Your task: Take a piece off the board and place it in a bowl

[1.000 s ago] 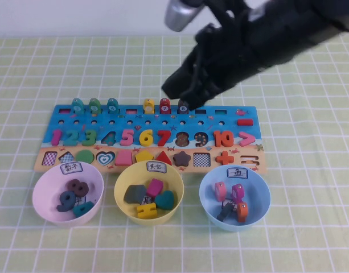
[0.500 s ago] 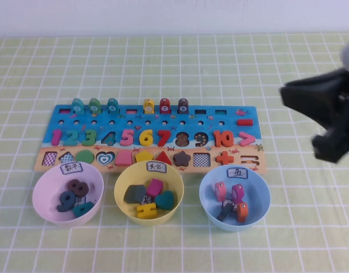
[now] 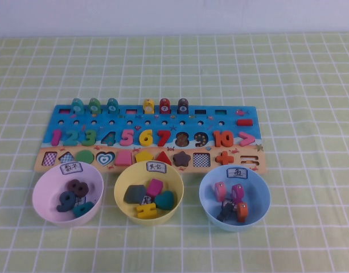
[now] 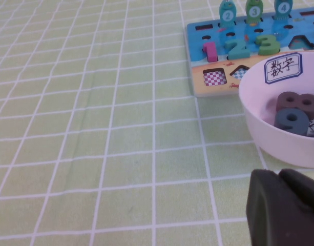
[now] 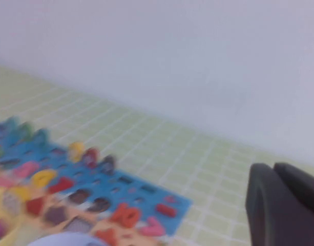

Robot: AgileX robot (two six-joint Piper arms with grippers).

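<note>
While you look down from the high view, neither arm shows over the table.
Item: the piece [image 3: 134, 194], slate-blue square, lies in the bowl [image 3: 124, 181], pale yellow, middle of three, among other shape pieces.
Item: the board [image 3: 251, 111], beyond the bowls, its tan strip just beside their rims.
Item: pink-white bowl [image 4: 259, 128], holding numbers.
Item: light blue bowl [image 3: 262, 190].
Item: left gripper [image 4: 282, 215], low over the cloth near the pink-white bowl; you cannot tell its grip.
Item: right gripper [image 5: 282, 205], raised off to the side of the board; grip likewise not readable.
</note>
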